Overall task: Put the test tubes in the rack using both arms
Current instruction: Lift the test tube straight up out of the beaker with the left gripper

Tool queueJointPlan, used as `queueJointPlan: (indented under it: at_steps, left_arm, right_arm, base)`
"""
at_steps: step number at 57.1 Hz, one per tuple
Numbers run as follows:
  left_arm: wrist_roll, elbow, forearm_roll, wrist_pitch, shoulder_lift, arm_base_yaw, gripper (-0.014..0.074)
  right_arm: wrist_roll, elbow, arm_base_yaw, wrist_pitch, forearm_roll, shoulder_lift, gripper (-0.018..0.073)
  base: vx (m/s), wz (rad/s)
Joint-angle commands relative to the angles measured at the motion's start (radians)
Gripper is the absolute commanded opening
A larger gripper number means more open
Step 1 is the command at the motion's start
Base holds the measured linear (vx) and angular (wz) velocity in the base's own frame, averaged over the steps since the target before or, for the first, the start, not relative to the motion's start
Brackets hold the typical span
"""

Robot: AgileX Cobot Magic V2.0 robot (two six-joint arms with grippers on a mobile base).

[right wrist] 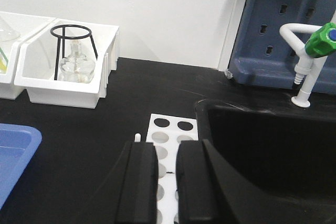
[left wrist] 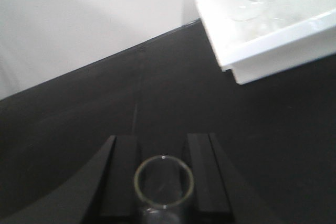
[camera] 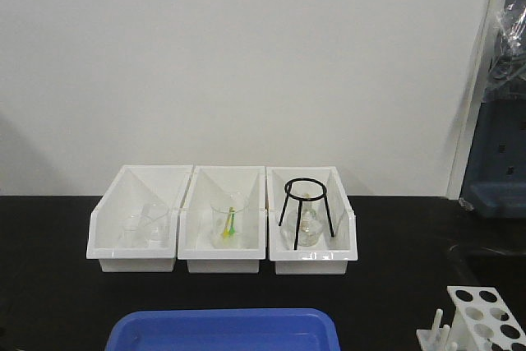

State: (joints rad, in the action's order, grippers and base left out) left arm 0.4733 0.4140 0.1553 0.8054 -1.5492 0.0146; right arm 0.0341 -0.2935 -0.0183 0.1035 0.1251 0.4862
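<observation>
In the left wrist view my left gripper (left wrist: 163,179) is shut on a clear test tube (left wrist: 164,206), seen end-on with its round rim between the two black fingers, above the bare black tabletop. The white rack (camera: 483,318) stands at the table's front right corner, and no tube shows in its holes. In the right wrist view my right gripper (right wrist: 167,182) points nearly level towards the rack (right wrist: 169,129), short of it. Its jaws are almost together, with only a narrow slit between them and nothing in it. Neither arm shows in the front view.
Three white bins (camera: 222,262) stand in a row at the back, holding beakers, a flask and a black wire tripod (camera: 306,203). A blue tray (camera: 222,326) lies at the front. A black sink (right wrist: 262,145) with a green-capped tap (right wrist: 310,45) is right of the rack.
</observation>
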Motion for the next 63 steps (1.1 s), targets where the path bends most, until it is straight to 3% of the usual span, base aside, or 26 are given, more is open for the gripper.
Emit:
queueJointPlan:
  at_steps: [1, 13, 26, 34, 59, 63]
  left_arm:
    - [-0.012, 0.022, 0.070, 0.070, 0.062, 0.004, -0.0006]
    - [-0.015, 0.022, 0.084, 0.067, 0.156, 0.004, -0.0006]
    - [-0.157, 0.022, 0.084, 0.034, 0.287, 0.004, -0.0006]
    - [-0.166, 0.022, 0.084, -0.005, 0.367, 0.004, -0.0006]
    - [-0.172, 0.212, 0.084, -0.215, 0.521, 0.004, -0.0006]
    - [-0.218, 0.243, 0.082, -0.251, 0.521, 0.004, -0.0006]
  right_arm:
    - [0.003, -0.035, 0.001, -0.087, 0.004, 0.008, 0.0222]
    - [0.003, -0.035, 0.001, -0.087, 0.004, 0.008, 0.0225]
    - [0.002, -0.035, 0.001, -0.087, 0.004, 0.008, 0.0230]
    - [0.002, -0.035, 0.001, -0.087, 0.004, 0.008, 0.0232]
    - [0.003, -0.035, 0.001, -0.087, 0.004, 0.008, 0.0246]
    - [-0.002, -0.035, 0.001, -0.086, 0.000, 0.008, 0.0249]
  base:
    - [0.00, 0.00]
    - [0.00, 0.00]
    - [0.00, 0.00]
    - [0.00, 0.00]
    - [0.00, 0.00]
    - [0.00, 0.00]
